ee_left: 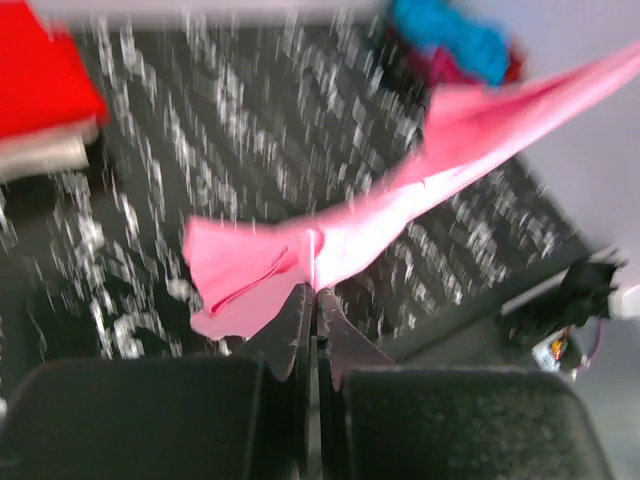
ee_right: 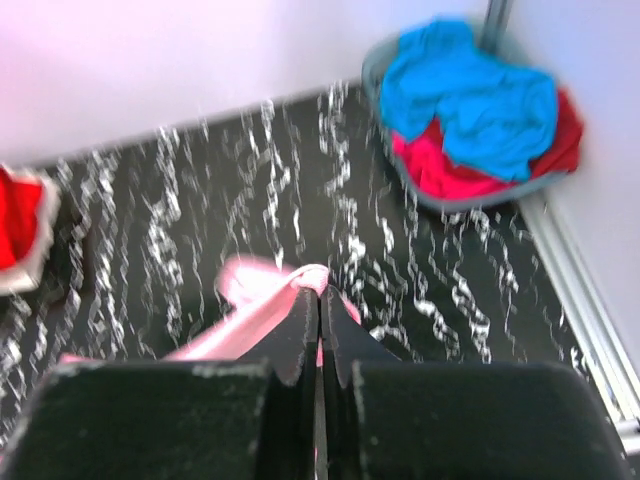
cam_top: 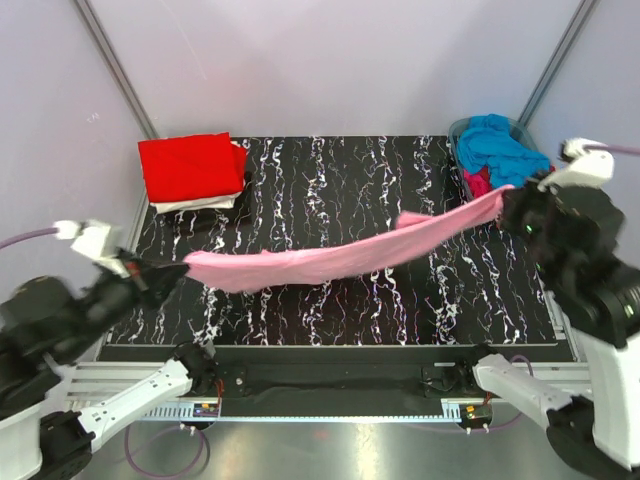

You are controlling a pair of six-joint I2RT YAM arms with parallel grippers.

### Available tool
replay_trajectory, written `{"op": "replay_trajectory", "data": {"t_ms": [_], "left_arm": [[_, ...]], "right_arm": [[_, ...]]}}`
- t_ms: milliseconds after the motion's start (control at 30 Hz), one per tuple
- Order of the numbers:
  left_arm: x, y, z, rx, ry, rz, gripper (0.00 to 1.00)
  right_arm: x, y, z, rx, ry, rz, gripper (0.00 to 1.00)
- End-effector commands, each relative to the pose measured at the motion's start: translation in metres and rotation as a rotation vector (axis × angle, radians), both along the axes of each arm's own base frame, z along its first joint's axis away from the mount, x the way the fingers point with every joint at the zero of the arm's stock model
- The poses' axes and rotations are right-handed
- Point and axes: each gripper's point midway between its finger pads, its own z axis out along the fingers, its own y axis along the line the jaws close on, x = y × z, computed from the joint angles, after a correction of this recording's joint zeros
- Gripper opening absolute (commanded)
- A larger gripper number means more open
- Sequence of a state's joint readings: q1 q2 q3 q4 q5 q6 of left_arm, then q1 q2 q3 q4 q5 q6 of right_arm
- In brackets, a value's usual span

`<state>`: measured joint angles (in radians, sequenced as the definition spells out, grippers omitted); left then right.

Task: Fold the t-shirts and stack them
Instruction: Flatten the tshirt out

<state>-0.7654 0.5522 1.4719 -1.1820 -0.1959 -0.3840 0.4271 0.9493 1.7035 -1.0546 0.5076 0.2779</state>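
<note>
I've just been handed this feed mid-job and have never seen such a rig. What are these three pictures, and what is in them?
You see two robot arms bolted at the near edge of a black marbled table. The wide picture comes from a fixed camera above and behind them. The other two come from a camera on each wrist, looking along that arm's own fingers. The left gripper and the right gripper are each shut on one end of a light pink t-shirt, which hangs stretched between them above the table. At the far left lies a folded red t-shirt on a white t-shirt. At the far right a basket holds a crumpled blue t-shirt and a magenta t-shirt.
</note>
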Motion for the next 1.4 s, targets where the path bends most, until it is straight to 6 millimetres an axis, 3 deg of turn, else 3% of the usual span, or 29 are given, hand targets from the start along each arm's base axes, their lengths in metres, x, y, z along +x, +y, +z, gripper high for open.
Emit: {"op": "replay_trajectory", "data": {"t_ms": [0,67,133,167,200,267,300,400,500,533,600,633,700,733,800,833,900,933,967,1000,1033,1067,1100,1133,1167,1200,1233,1333,1367], "left_arm": [[-0.013,0.027,0.069,-0.035,-0.255,0.007,0.00],[-0.032,0.043,0.112,-0.094,-0.408,-0.011,0.00],[-0.049,0.054,0.142,-0.140,-0.508,-0.024,0.00],[-0.054,0.054,0.157,-0.140,-0.563,-0.043,0.00],[-0.072,0.067,0.181,-0.180,-0.642,-0.044,0.00],[-0.080,0.060,0.205,-0.152,-0.724,-0.081,0.00],[-0.096,0.068,0.224,-0.172,-0.793,-0.085,0.00],[-0.099,0.050,0.249,-0.114,-0.885,-0.129,0.00],[-0.081,0.039,0.263,-0.077,-0.923,-0.112,0.00],[-0.064,0.030,0.265,-0.054,-0.915,-0.102,0.00],[-0.034,0.023,0.263,-0.009,-0.874,-0.042,0.00],[-0.007,0.009,0.260,0.030,-0.835,-0.030,0.00],[0.037,-0.001,0.246,0.120,-0.767,0.038,0.00],[0.069,-0.018,0.237,0.180,-0.734,0.049,0.00],[0.115,-0.034,0.212,0.273,-0.655,0.093,0.00],[0.152,-0.051,0.192,0.342,-0.604,0.093,0.00],[0.199,-0.064,0.160,0.389,-0.508,0.064,0.00],[0.251,-0.063,0.124,0.406,-0.393,0.075,0.00],[0.279,-0.061,0.099,0.408,-0.318,0.081,0.00],[0.305,-0.053,0.088,0.407,-0.272,0.117,0.00],[0.363,-0.046,0.019,0.449,-0.080,0.150,0.00],[0.390,-0.040,-0.012,0.476,0.003,0.189,0.05],[0.412,-0.039,-0.002,0.451,-0.009,0.226,0.44],[0.443,-0.041,-0.079,0.452,0.167,0.231,0.68],[0.451,-0.047,-0.099,0.426,0.208,0.211,0.84],[0.458,-0.048,-0.113,0.434,0.230,0.209,0.92],[0.461,-0.052,-0.136,0.430,0.288,0.215,0.99],[0.451,-0.037,-0.166,0.472,0.357,0.278,0.99],[0.447,-0.035,-0.165,0.473,0.355,0.285,0.99]], "right_arm": [[-0.021,-0.028,0.045,0.027,-0.219,-0.086,0.00],[-0.050,-0.040,0.075,0.088,-0.366,-0.076,0.00],[-0.080,-0.045,0.106,0.131,-0.513,-0.028,0.00],[-0.089,-0.045,0.115,0.138,-0.557,-0.002,0.00],[-0.099,-0.047,0.124,0.128,-0.600,0.015,0.00],[-0.119,-0.050,0.144,0.142,-0.698,0.048,0.00],[-0.127,-0.053,0.152,0.130,-0.733,0.049,0.00],[-0.134,-0.059,0.167,0.112,-0.778,0.033,0.00],[-0.106,-0.057,0.166,0.052,-0.701,-0.012,0.00],[-0.079,-0.054,0.159,0.033,-0.634,-0.058,0.00],[-0.052,-0.054,0.151,-0.022,-0.559,-0.122,0.00],[-0.020,-0.041,0.141,-0.063,-0.496,-0.124,0.00],[0.010,-0.029,0.129,-0.079,-0.427,-0.138,0.00],[0.042,-0.016,0.113,-0.114,-0.358,-0.143,0.00],[0.076,-0.006,0.090,-0.123,-0.286,-0.163,0.00],[0.110,0.008,0.063,-0.153,-0.206,-0.140,0.00],[0.149,-0.004,0.023,-0.114,-0.100,-0.190,0.00],[0.186,0.009,-0.021,-0.097,0.010,-0.126,0.00],[0.206,0.007,-0.048,-0.046,0.071,-0.137,0.00],[0.241,0.002,-0.100,-0.048,0.190,-0.155,0.00],[0.255,-0.002,-0.131,-0.048,0.275,-0.169,0.00],[0.274,0.000,-0.127,-0.003,0.276,-0.175,0.01],[0.288,-0.002,-0.147,0.011,0.342,-0.173,0.13],[0.292,0.005,-0.227,0.000,0.596,-0.147,0.77],[0.297,0.007,-0.237,0.002,0.642,-0.157,0.96],[0.309,0.007,-0.217,0.008,0.596,-0.164,1.00],[0.306,0.006,-0.241,-0.009,0.675,-0.172,1.00],[0.308,0.007,-0.218,0.012,0.592,-0.160,1.00],[0.299,0.009,-0.239,0.013,0.637,-0.154,1.00]]}}
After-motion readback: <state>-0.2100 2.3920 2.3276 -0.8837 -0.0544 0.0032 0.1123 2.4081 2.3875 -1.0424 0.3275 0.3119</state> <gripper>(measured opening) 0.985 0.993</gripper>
